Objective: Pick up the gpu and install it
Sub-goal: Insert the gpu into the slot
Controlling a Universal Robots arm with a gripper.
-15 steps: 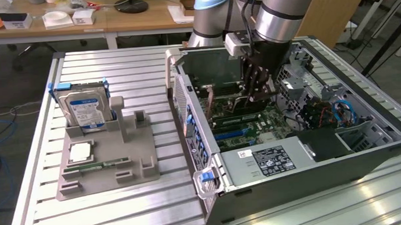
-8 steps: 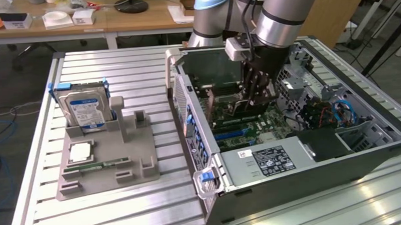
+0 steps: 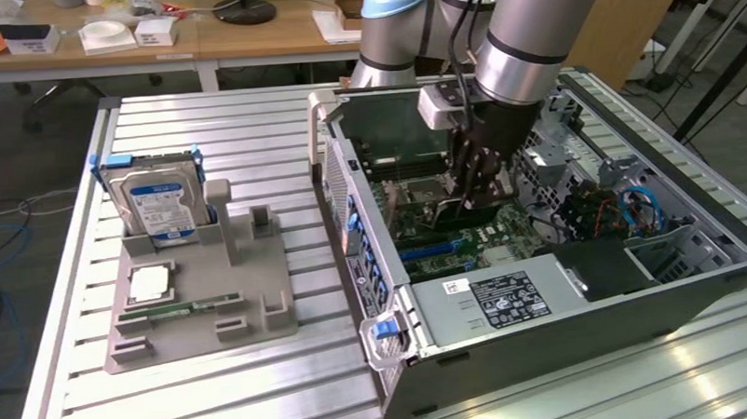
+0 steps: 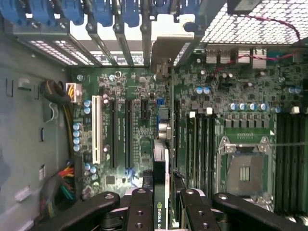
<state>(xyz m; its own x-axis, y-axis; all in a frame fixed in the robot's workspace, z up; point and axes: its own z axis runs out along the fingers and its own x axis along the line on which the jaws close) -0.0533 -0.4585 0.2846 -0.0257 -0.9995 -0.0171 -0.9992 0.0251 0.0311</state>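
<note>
Exterior view: slatted metal table (image 3: 231,391), with cluttered wooden desks (image 3: 268,31) behind it. An open computer case (image 3: 675,292) lies on the table. Beside it is a grey holder (image 3: 203,318) with a hard drive (image 3: 160,203) standing upright in it. The gripper (image 4: 161,209) is down inside the case, pinching the gpu (image 4: 160,159) edge-on over the motherboard (image 4: 125,125) slots. The power supply (image 3: 501,298) and cables sit close by.

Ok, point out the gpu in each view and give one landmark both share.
Exterior view: gpu inside the open case, under the claw, above the motherboard.
Wrist view: gpu edge-on, clamped in the claw.
Shared landmark: the green motherboard beneath it.
</note>
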